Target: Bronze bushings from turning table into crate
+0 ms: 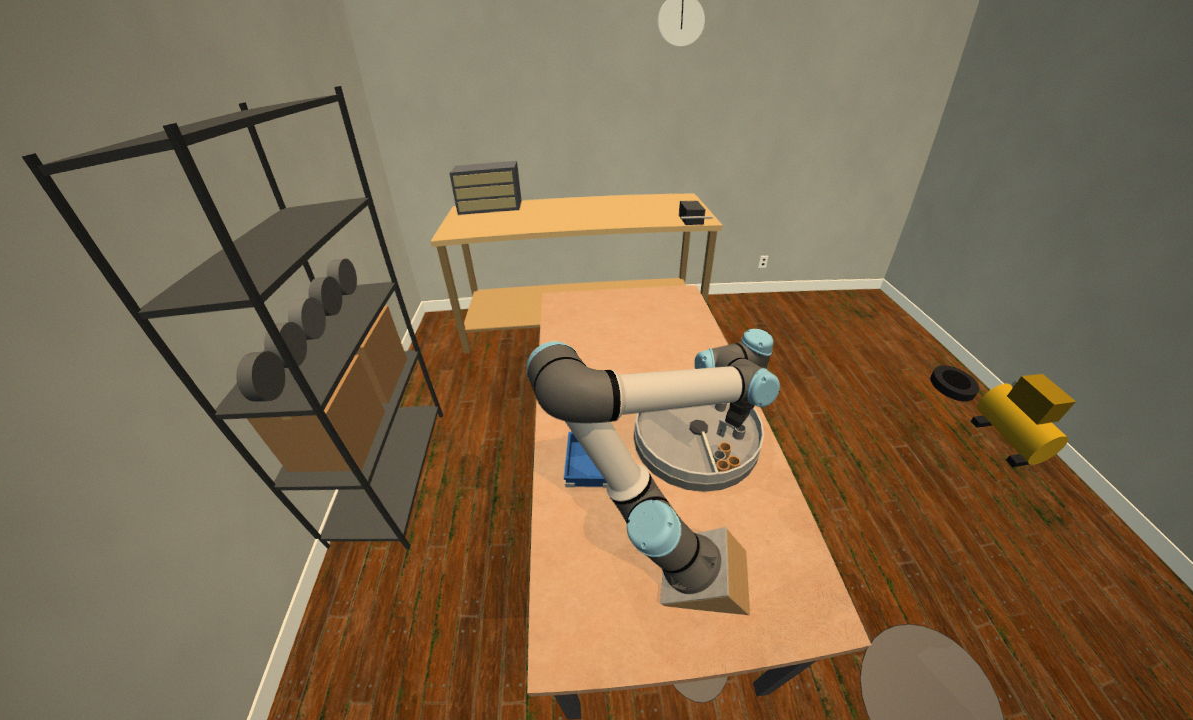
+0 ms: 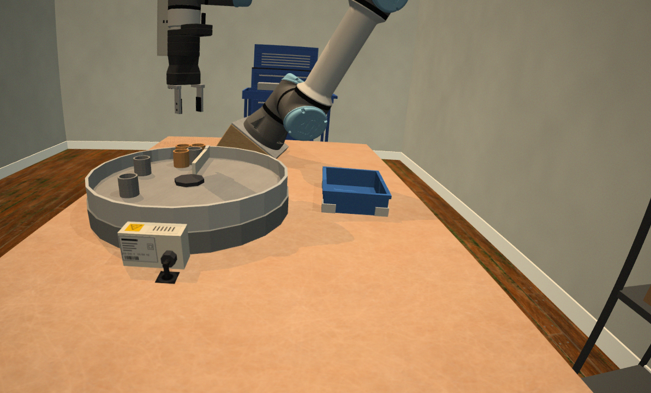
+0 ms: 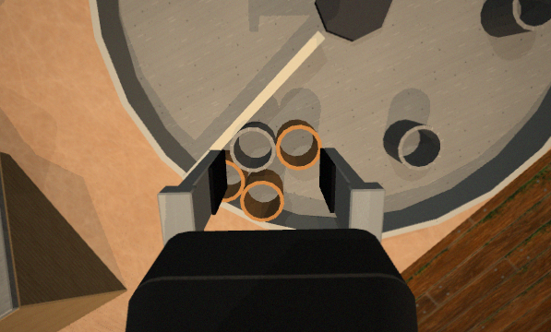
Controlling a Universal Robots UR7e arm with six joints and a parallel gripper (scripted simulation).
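Note:
My gripper (image 2: 189, 112) (image 3: 272, 168) is open and empty, above the turning table (image 2: 234, 210) (image 3: 187, 69) (image 1: 672, 447). Three bronze bushings stand upright at its near-base side: one (image 2: 180, 159) (image 3: 298, 162) nearer the hub, one (image 3: 262, 210) near the rim, and one (image 3: 244, 181) partly hidden by the left finger. A steel bushing (image 2: 194, 151) (image 3: 253, 162) stands among them beside the divider bar. Two more steel bushings stand apart, one (image 2: 142, 166) (image 3: 392, 138) and another (image 2: 128, 186) (image 3: 498, 18). The blue crate (image 2: 354, 201) (image 1: 570, 461) shows no bushing in its visible interior.
The divider bar (image 2: 199, 161) (image 3: 275, 92) runs from near the dark hub (image 2: 189, 180) (image 3: 353, 18) towards the turning table's raised rim. A white box (image 2: 154, 244) and a small black stand (image 2: 167, 276) are beside the turning table. The arm's base block (image 1: 736, 573) (image 3: 58, 258) is nearby.

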